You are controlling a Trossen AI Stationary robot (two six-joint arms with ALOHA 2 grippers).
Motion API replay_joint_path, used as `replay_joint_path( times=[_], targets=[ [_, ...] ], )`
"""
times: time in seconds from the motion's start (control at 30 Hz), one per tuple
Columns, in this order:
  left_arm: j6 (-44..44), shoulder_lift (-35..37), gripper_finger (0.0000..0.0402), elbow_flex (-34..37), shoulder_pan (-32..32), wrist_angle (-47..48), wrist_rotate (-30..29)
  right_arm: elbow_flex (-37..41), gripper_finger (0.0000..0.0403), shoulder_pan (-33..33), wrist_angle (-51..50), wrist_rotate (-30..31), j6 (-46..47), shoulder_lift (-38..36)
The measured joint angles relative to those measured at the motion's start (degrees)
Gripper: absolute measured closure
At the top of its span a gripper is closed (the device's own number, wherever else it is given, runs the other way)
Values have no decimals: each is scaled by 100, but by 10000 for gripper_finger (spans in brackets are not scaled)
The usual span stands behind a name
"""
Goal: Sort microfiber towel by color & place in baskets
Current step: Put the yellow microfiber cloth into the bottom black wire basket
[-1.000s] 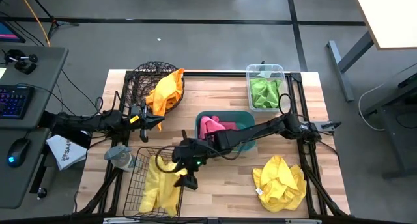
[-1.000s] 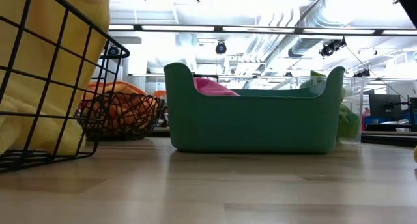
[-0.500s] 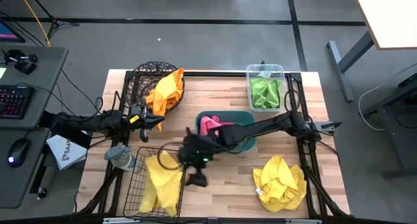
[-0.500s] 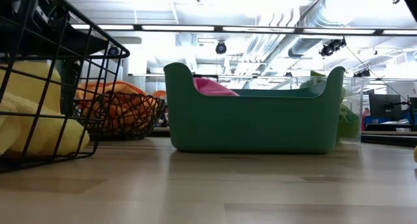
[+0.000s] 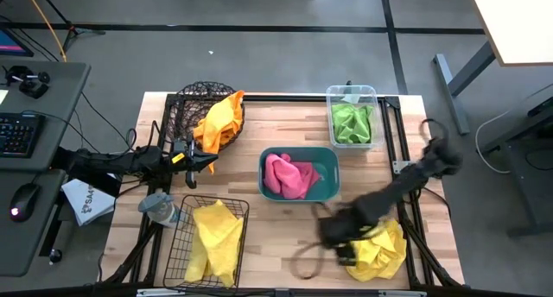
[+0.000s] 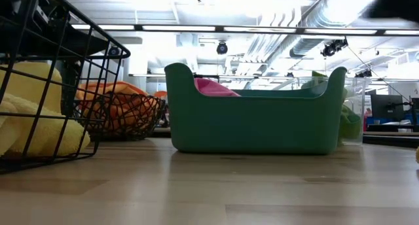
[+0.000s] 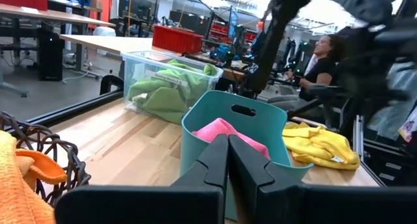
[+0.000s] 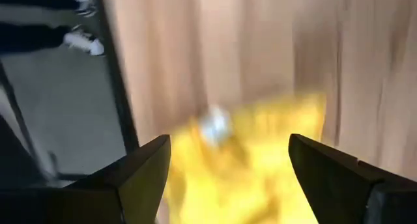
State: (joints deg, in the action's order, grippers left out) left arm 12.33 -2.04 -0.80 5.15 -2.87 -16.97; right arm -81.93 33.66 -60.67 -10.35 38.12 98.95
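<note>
Hovering my right gripper (image 5: 339, 232), fingers spread wide and empty, over 1 loose yellow towel (image 5: 373, 245).
My left wrist view is showing my left gripper (image 7: 228, 160) pressed closed, holding nothing.

Bright overhead ceiling lighting (glaring low), with the right arm (image 5: 380, 206) motion-blurred.

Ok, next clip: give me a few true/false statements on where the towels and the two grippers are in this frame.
1. A yellow towel lies in the rectangular wire basket. True.
2. The teal tub holds green towels. False: it holds a pink towel; the green towels are in the clear bin.
3. The right gripper is open over the loose yellow towel. True.
4. The left gripper holds an orange towel. False: it is shut and empty, beside the round basket, where the orange towel lies.
</note>
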Motion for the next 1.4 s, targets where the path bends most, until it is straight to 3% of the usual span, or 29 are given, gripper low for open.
replay_joint_path(
  times=[0.1, 0.23, 0.4, 0.63, 0.9, 0.97, 1.03, 1.17, 1.2, 1.3, 1.4],
  targets=[
    [-2, 0, 401, 0, -1, -1, -3, 1487, 96, 581, 232, 10, 2024, -968],
    [-2, 0, 402, 0, 0, 1, -5, 2568, 96, 1367, 262, 280, 4750, -2017],
    [1, 0, 402, 0, 0, -1, -7, 3092, 96, 1923, 408, 479, 6219, -2445],
    [0, 0, 402, 0, 0, -1, -12, 3335, 96, 1944, 1221, 679, 6366, -2136],
    [0, 0, 401, 2, -1, -1, -14, 3373, 106, 1872, 1349, 353, 6364, -1330],
    [0, 0, 401, 1, -1, -1, -12, 3371, 135, 1872, 1367, 266, 6360, -1232],
    [1, 0, 402, 0, 0, -1, -12, 3312, 190, 1872, 1253, 267, 6357, -1210],
    [0, 0, 402, 2, -2, -1, -12, 2787, 364, 1887, 470, 572, 6024, -1210],
    [1, 0, 402, 0, -1, -1, -12, 2576, 380, 1887, 235, 687, 5858, -1210],
    [1, 0, 402, 0, 0, -1, -13, 1793, 376, 1838, -648, 879, 5543, -1210],
    [-2, 0, 401, 1, -2, 1, -12, 755, 395, 1808, -1251, 1477, 5139, -1210]
  ],
)
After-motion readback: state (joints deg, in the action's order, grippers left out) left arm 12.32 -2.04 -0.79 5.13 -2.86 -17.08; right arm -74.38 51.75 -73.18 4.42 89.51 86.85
